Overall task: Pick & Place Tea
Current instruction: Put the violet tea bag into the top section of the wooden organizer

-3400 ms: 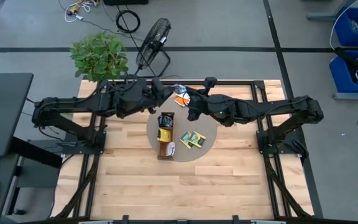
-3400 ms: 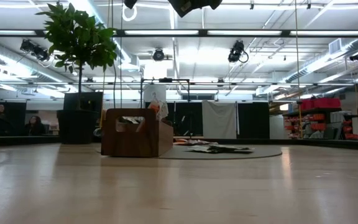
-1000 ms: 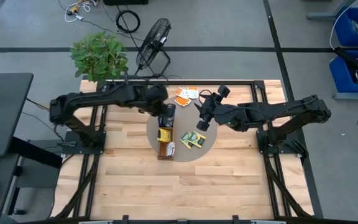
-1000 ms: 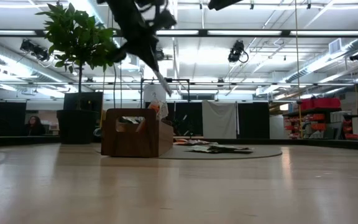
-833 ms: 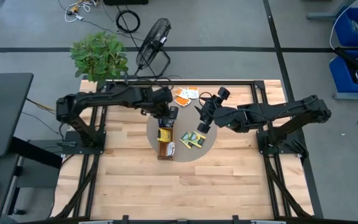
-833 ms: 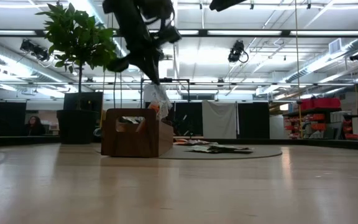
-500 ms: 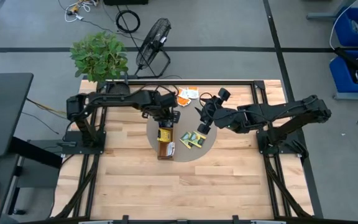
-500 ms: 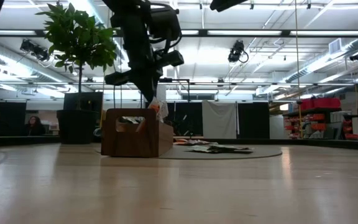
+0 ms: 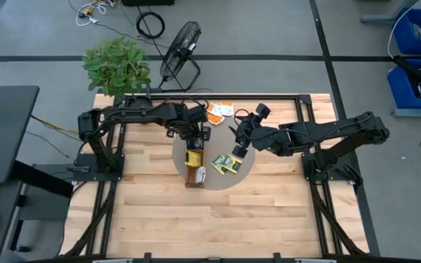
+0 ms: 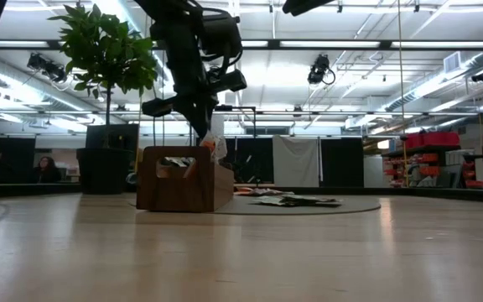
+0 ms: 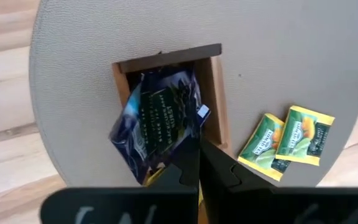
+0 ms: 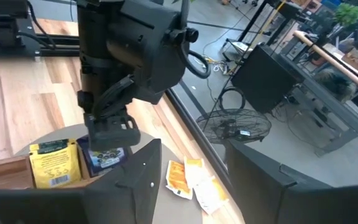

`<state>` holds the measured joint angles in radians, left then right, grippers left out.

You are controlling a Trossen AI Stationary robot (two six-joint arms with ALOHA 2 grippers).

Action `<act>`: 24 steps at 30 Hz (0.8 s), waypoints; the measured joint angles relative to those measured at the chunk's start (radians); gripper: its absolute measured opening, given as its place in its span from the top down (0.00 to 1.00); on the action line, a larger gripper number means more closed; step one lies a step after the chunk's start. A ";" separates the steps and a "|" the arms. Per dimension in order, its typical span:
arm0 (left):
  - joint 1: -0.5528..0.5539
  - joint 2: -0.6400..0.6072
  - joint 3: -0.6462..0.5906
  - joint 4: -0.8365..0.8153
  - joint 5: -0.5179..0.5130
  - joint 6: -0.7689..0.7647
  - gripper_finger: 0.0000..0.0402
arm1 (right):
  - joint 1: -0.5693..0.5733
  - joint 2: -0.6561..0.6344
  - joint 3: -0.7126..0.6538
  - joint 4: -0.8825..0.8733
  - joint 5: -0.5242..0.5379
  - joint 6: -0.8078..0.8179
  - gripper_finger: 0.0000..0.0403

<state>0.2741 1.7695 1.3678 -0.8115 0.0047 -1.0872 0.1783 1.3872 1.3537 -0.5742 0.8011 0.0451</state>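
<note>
Dark blue sachet hangs pinched in the left claw, whose fingers are closed on its lower corner, right over the far end of the wooden tray. The tray lies on a round grey mat on the worktop. Two yellow-green sachets lie on the mat just beside the tray, orange-and-white ones beyond its far end. The right claw hovers above the mat near the tray, fingers spread and empty.
</note>
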 joint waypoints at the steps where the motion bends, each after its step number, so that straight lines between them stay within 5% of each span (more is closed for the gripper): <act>1: 0.003 0.000 0.000 0.001 0.000 0.000 1.00 | 0.000 0.000 0.000 0.002 -0.003 0.000 0.54; 24: -0.010 0.000 0.000 0.038 0.018 0.002 1.00 | 0.000 0.000 -0.001 0.005 -0.006 0.009 0.54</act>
<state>0.2646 1.7695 1.3678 -0.7734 0.0230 -1.0853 0.1783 1.3876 1.3529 -0.5694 0.7952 0.0540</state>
